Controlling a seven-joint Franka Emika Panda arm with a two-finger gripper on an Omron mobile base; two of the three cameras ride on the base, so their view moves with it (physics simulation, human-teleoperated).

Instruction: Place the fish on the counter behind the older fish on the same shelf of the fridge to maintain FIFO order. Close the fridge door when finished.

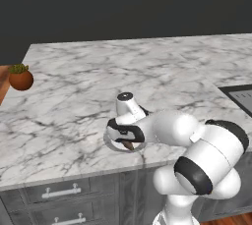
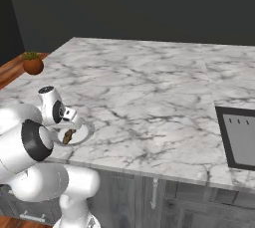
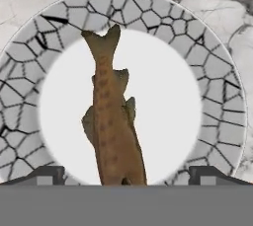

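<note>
The fish (image 3: pixel 111 121) is dark brown with a forked tail and lies on a round white plate (image 3: pixel 212 72) with a grey cracked-pattern rim. The plate (image 1: pixel 112 145) rests on the counter (image 1: pixel 74 96) close to its front edge. My gripper (image 3: pixel 126 173) hangs straight above the fish (image 1: pixel 129 145) and points down at it. It is open, its two fingertips (image 3: pixel 47 174) stand wide apart on either side of the fish's body, clear of it. From the right base view the fish (image 2: pixel 68 135) lies just under the gripper (image 2: pixel 67 122). The fridge, its door, the shelf and the older fish are out of view.
A small potted plant (image 1: pixel 20 77) in a round brown pot stands at the counter's left edge. A dark inset panel (image 2: pixel 241 137) is set into the counter at the right. Dark grey drawers (image 1: pixel 61 192) with silver handles run below the front edge.
</note>
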